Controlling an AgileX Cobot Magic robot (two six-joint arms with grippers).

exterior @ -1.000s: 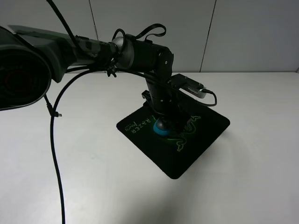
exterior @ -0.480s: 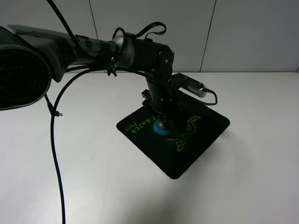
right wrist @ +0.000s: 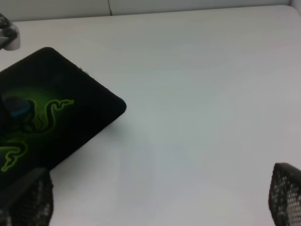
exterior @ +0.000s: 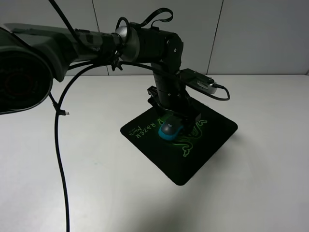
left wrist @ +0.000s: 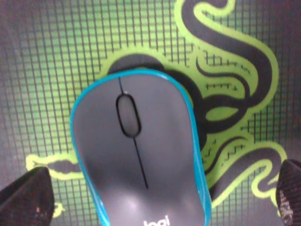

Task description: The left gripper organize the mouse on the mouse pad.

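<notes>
Looking down from the high camera, I am seeing the left end effector hanging just above the mouse, with the arm reaching in from the left of that view. The mouse is lying flat on the mouse pad, near its middle, between the green Razer lettering and the snake logo.

Through the left wrist camera I am watching the mouse from straight above: dark grey top, teal rim, scroll wheel showing, and it is covering part of the green snake. The two black fingers are standing wide apart, one on either side of the mouse and clear of it, so this end effector is spread fully and gripping nothing.

A silver-grey box is sitting on the wrist, and a black cable is drooping over the white bench.

The right end effector is hovering over bare bench, well apart from the mouse pad. Its mesh-textured fingers are also spread wide with nothing between them. From there the mouse is showing only as a small dark and teal shape on the pad.
</notes>
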